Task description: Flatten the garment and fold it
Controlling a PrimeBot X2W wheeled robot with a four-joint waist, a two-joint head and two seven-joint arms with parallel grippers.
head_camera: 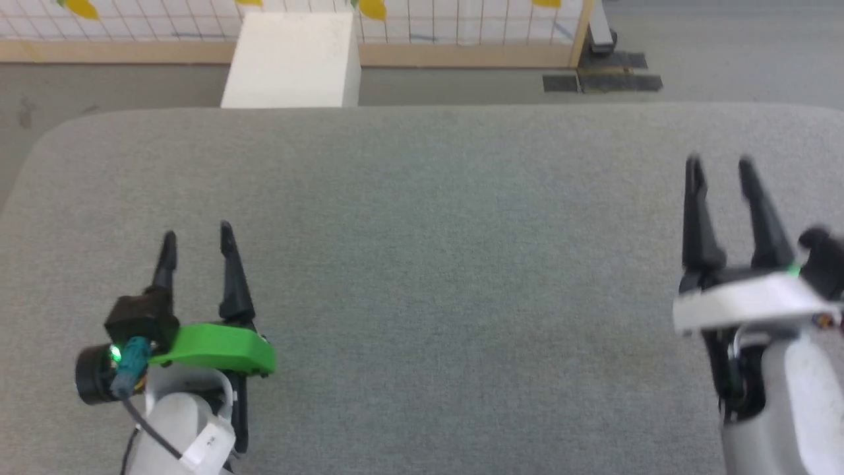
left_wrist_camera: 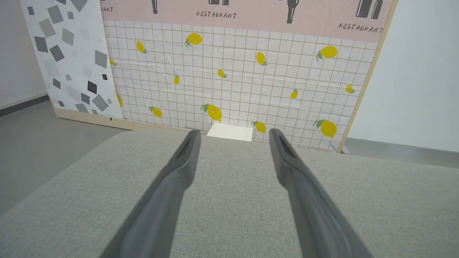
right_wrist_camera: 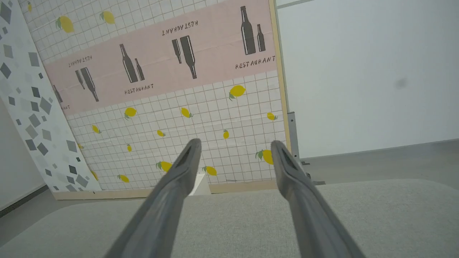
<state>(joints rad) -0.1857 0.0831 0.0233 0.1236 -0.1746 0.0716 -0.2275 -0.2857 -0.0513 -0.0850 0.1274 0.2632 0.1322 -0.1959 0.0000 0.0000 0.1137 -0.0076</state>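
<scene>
Hovering empty, fingers spread, above the grey woven surface [head_camera: 422, 277], left gripper [head_camera: 197, 231] and right gripper [head_camera: 719, 161] should approach low, evenly.

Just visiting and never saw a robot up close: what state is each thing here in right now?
Left tool: open, holding nothing.
Right tool: open, holding nothing.
Pad: grey, lying flat and smooth.
Box: white, standing on the floor behind the pad.
Screen: upright, behind the box.
</scene>
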